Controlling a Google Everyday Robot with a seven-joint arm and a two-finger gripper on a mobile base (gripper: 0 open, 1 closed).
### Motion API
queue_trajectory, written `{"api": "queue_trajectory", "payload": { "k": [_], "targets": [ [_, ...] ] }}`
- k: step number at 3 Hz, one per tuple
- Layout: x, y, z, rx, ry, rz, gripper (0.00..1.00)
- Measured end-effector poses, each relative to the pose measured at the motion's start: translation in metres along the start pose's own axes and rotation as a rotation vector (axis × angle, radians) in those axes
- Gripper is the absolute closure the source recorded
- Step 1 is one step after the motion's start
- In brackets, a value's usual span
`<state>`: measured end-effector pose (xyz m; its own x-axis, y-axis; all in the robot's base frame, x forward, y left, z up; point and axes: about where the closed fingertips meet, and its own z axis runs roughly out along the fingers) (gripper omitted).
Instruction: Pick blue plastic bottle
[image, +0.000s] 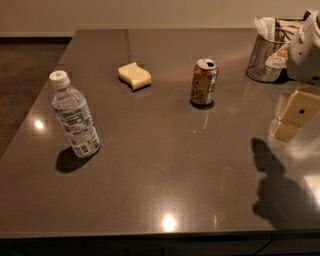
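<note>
The pick has barely begun, judging by how things lie: the blue plastic bottle (74, 116) stands untouched on the bench (165, 165), far to the left of the orange-brown can (203, 82) and nearer the front edge than the can is, with nothing holding it. The gripper (295, 116) shows as a pale yellowish shape at the right edge of the view, to the right of the can and a little nearer the front, well apart from the bottle. The jaws are open. What is left appears to be everything: the reach across past the can, the closing on the bottle's body, and the lift. The bottle stands on its base with its white cap up, so its long axis runs roughly vertical; in this view it appears tilted, cap toward the upper left, and its printed label faces the camera. A yellow sponge (134, 76) lies left of the can, between can and bottle but farther back, and a wire mesh cup (265, 57) stands to the can's right.
</note>
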<state>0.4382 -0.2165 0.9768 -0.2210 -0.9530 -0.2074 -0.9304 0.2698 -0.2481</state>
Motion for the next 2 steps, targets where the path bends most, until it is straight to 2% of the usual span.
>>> {"api": "queue_trajectory", "payload": {
  "k": [1, 2],
  "targets": [
    [-0.003, 0.001, 0.001, 0.010, -0.007, -0.005, 0.00],
    [-0.015, 0.005, 0.012, 0.006, -0.055, -0.007, 0.00]
  ]
}}
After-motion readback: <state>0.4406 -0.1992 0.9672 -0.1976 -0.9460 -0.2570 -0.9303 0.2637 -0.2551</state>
